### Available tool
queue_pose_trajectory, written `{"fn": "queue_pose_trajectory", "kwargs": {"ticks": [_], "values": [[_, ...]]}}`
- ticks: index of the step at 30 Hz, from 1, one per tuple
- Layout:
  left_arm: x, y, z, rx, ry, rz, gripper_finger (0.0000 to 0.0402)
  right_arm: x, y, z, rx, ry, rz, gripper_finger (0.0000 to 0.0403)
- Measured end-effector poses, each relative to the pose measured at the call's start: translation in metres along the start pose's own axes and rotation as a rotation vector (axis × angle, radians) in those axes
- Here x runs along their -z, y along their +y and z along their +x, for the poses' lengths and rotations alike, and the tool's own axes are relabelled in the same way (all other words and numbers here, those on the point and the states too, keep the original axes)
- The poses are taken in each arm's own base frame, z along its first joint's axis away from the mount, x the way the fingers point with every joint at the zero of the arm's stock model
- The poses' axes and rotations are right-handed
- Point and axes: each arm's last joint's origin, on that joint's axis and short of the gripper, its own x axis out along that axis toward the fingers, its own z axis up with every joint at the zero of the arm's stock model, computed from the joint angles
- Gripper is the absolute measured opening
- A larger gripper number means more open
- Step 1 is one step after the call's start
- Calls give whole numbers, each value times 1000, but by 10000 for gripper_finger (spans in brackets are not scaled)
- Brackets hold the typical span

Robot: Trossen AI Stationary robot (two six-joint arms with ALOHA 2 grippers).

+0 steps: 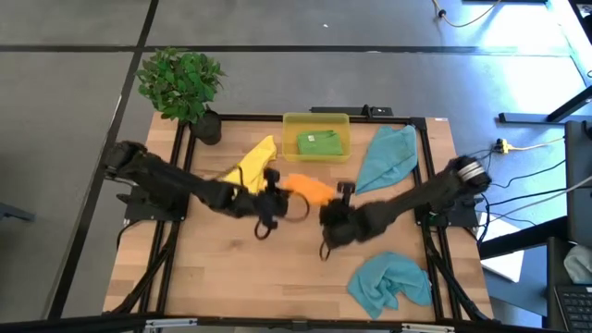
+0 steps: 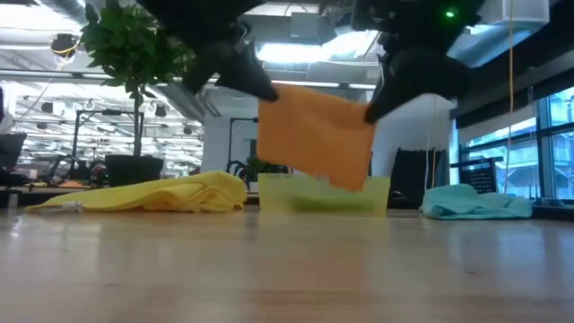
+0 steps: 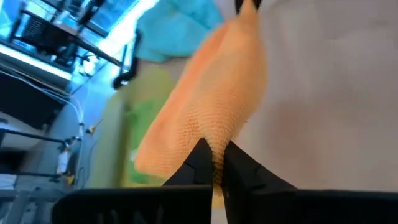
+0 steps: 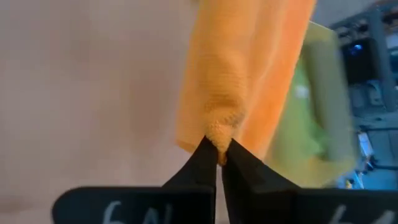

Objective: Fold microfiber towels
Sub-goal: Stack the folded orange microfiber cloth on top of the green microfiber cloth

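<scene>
An orange microfiber towel (image 2: 314, 135) hangs in the air over the middle of the table, stretched between my two grippers. My left gripper (image 1: 275, 181) is shut on its left upper corner, and my right gripper (image 1: 340, 196) is shut on its right upper corner. A yellow towel (image 1: 252, 162) lies crumpled on the table at the far left of the centre. A green towel (image 1: 319, 143) lies in the yellow plastic bin (image 1: 289, 125). One teal-blue towel (image 1: 388, 155) lies at the far right, and another (image 1: 390, 280) at the near right. My left gripper pinches the orange towel's upper corner (image 3: 214, 148) between its two fingertips and slants down at it from the table's left. The towel hangs below the fingers, clear of the table. My right gripper pinches the opposite upper corner (image 4: 219, 133), bunched between its two fingertips, and slants down from the table's right. The towel's top edge (image 2: 318, 99) runs between the two holds, and its lower edge (image 2: 336, 184) hangs free above the table.
A potted plant (image 1: 180, 83) stands at the table's far left corner. The bin stands at the middle of the far edge, right behind the hanging towel. Bare wood (image 1: 277, 268) stretches across the near middle of the table.
</scene>
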Motion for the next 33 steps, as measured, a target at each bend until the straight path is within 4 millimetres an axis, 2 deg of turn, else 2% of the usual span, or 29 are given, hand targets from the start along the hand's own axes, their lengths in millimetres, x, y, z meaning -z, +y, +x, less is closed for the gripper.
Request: {"fn": "queue_pose_trajectory", "kwargs": {"ticks": [4, 9, 15, 19, 22, 25, 28, 33], "values": [[10, 47, 8, -46, -2, -33, 0, 1, -52, 0, 34, -22, 49, 8], [33, 101, 33, -77, -35, -80, 0, 7, -119, 17, 102, -35, 107, 8], [66, 157, 61, -140, -135, -163, 0, 19, -190, 57, 113, -57, 154, 8], [91, 180, 77, -139, -175, -171, 0, 34, -231, 79, 104, -94, 193, 8], [111, 192, 95, -115, -178, -185, 0, 43, -255, 88, 96, -150, 217, 8], [122, 204, 115, -102, -165, -191, 0, 52, -272, 94, 90, -180, 221, 8], [126, 212, 135, -91, -146, -174, 0, 62, -281, 105, 73, -164, 235, 8], [132, 219, 161, -86, -87, -127, 0, 75, -285, 135, 48, -90, 215, 8]]}}
